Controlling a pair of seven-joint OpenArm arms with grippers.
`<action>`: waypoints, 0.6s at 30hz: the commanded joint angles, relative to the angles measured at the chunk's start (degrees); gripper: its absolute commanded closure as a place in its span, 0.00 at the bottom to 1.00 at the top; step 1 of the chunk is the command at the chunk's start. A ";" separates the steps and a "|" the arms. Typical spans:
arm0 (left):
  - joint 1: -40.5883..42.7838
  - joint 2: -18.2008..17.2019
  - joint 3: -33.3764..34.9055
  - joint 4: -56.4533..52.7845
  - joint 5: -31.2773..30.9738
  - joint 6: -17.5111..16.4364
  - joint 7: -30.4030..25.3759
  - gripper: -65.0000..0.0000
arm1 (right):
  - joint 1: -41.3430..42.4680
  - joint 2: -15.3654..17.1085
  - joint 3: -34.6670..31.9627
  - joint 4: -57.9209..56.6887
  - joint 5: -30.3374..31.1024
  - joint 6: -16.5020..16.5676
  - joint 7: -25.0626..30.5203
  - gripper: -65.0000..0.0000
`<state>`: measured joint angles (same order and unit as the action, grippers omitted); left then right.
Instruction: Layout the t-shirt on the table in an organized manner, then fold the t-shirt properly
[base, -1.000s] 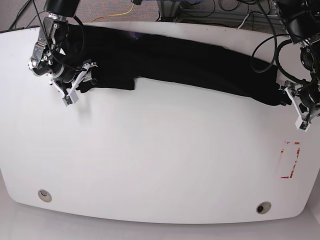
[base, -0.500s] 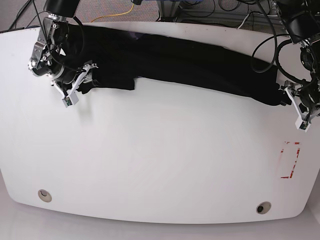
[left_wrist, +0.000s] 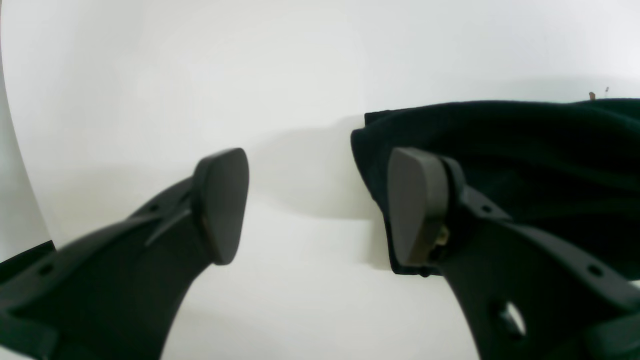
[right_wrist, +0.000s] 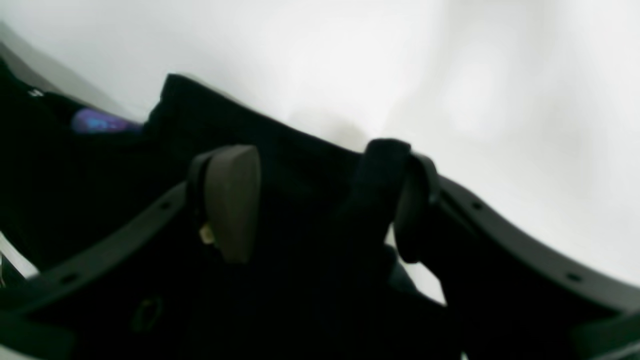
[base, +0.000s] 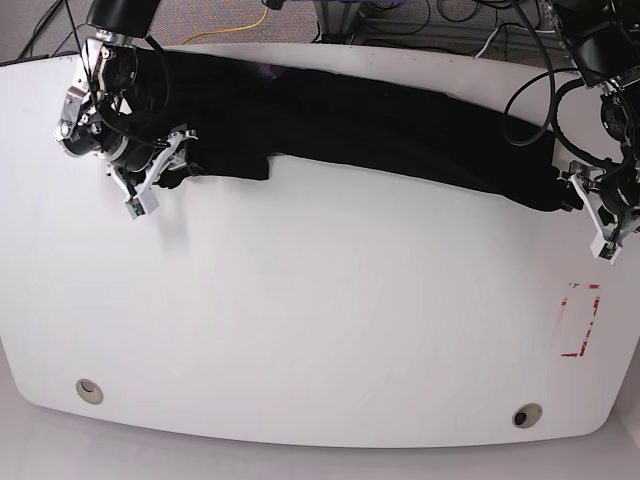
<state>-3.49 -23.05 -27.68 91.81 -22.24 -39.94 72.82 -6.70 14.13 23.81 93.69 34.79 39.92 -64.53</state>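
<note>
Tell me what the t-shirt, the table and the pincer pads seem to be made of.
t-shirt: soft matte black knit, probably cotton; it bunches and folds and gives no shine.
table: hard glossy white top, likely laminate or coated board; it shows soft reflections and shadows.
Left pincer pads: smooth matte dark grey, perhaps rubber or plastic; hard to settle.

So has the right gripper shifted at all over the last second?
Yes, slightly. In the base view the right gripper has crept down toward the table's near edge, toward the near-left grommet hole.
</note>
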 joint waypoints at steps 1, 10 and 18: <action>-0.87 -1.08 -0.23 0.81 -0.22 -0.06 -0.51 0.37 | 0.50 0.86 0.23 1.12 0.69 0.08 0.84 0.43; -0.87 -1.08 -0.14 0.72 -0.22 -0.06 -0.51 0.37 | 0.50 0.77 0.23 1.04 0.69 0.08 0.84 0.75; -0.87 -1.08 -0.14 0.72 -0.22 -0.06 -0.51 0.37 | 0.59 0.77 0.23 1.12 0.95 0.08 0.84 0.97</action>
<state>-3.49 -23.05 -27.68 91.74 -22.26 -39.94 72.79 -6.76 14.13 23.83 93.69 34.74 39.90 -64.58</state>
